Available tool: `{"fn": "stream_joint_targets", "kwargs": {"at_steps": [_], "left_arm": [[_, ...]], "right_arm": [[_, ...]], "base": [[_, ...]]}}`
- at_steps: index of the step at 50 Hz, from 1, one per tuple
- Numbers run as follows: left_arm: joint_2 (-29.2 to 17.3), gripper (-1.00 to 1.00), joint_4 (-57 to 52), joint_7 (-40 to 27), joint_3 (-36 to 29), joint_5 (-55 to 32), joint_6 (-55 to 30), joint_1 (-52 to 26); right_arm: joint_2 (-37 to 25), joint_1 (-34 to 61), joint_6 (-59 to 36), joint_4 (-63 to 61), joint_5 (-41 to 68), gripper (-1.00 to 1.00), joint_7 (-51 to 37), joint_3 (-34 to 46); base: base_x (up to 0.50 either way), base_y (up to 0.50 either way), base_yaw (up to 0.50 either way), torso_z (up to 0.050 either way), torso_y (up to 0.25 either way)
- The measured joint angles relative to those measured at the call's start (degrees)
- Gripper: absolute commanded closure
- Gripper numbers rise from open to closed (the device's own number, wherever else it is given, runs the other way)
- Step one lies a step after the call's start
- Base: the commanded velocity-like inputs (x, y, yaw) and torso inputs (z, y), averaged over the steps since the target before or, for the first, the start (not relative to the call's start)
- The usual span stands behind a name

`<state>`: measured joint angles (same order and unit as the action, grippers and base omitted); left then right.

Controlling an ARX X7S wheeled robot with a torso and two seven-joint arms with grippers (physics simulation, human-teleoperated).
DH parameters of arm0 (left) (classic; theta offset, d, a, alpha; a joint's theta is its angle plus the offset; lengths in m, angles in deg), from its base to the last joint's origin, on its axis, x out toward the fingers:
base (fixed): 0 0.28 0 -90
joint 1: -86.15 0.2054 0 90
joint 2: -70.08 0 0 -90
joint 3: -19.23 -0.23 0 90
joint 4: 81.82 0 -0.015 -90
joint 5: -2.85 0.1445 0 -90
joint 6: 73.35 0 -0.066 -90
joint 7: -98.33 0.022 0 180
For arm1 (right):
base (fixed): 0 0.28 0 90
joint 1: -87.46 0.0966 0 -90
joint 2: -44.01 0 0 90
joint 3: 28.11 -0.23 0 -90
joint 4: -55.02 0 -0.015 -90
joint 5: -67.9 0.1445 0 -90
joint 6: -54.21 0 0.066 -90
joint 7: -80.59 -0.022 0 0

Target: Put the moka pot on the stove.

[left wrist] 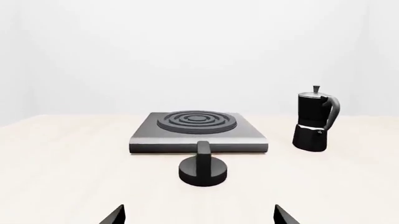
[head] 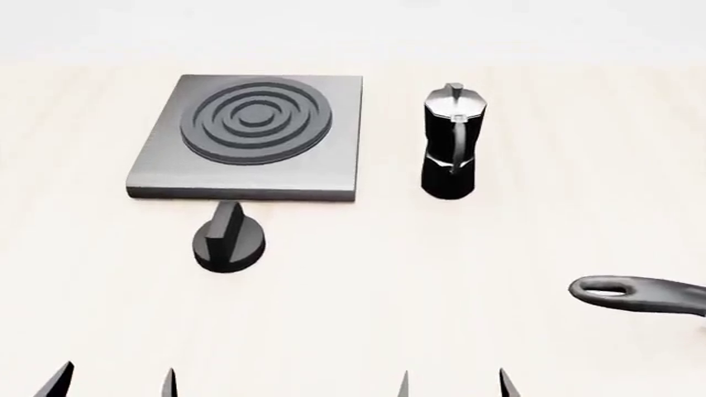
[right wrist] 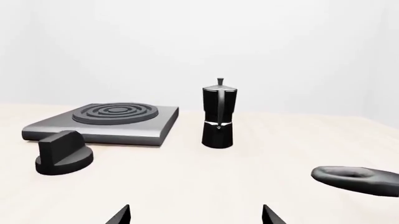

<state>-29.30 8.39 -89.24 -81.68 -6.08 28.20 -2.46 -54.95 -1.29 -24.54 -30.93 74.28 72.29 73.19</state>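
While both grippers gape, faceted moka pot (head: 449, 149) stands beside ringed stove (head: 251, 136).

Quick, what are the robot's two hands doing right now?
Left gripper: open, holding nothing.
Right gripper: open, holding nothing.

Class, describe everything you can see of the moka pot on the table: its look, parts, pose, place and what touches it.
The moka pot is small, black and faceted, narrowing at the waist, with a shiny silver lid, a small knob on top and a curved black handle. It looks like metal. It stands upright on the pale table, beside the stove on the robot's right, with a gap between them. Its lid is closed. Only the table touches it; neither gripper is near it.
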Motion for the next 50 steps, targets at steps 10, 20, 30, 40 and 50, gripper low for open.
{"fn": "stream_joint_targets", "kwargs": {"at_steps": [10, 20, 30, 40, 50], "left_arm": [[-0.35, -1.0, -0.21, -0.41, -0.39, -0.1, 0.22, 0.24], [-0.73, -1.0, -0.67, -0.72, -0.75, -0.34, 0.32, 0.5], [-1.09, -1.0, -1.0, -1.02, -1.01, -0.62, 0.38, 0.7], [-1.44, -1.0, -1.43, -1.32, -1.3, -0.86, 0.44, 0.85], [-1.79, -1.0, -1.63, -1.69, -1.55, -1.09, 0.46, 0.82]], "right_arm": [[-0.26, 0.06, 0.35, 0.13, 0.23, -1.0, -0.35, 0.36], [-0.57, 0.16, 0.73, 0.27, 0.39, -1.0, -0.61, 0.78], [-0.88, 0.25, 1.07, 0.41, 0.57, -1.0, -0.79, 1.2], [-1.15, 0.32, 1.31, 0.49, 0.89, -1.0, -0.97, 1.56], [-1.38, 0.38, 1.4, 0.53, 1.24, -1.0, -1.18, 1.88]], "base": [[0.21, 0.0, 0.0, 0.0, 0.0], [0.23, 0.0, 0.0, 0.0, 0.0], [0.23, 0.0, 0.0, 0.0, 0.0], [0.23, 0.0, 0.0, 0.0, 0.0], [0.23, 0.0, 0.0, 0.0, 0.0]]}}
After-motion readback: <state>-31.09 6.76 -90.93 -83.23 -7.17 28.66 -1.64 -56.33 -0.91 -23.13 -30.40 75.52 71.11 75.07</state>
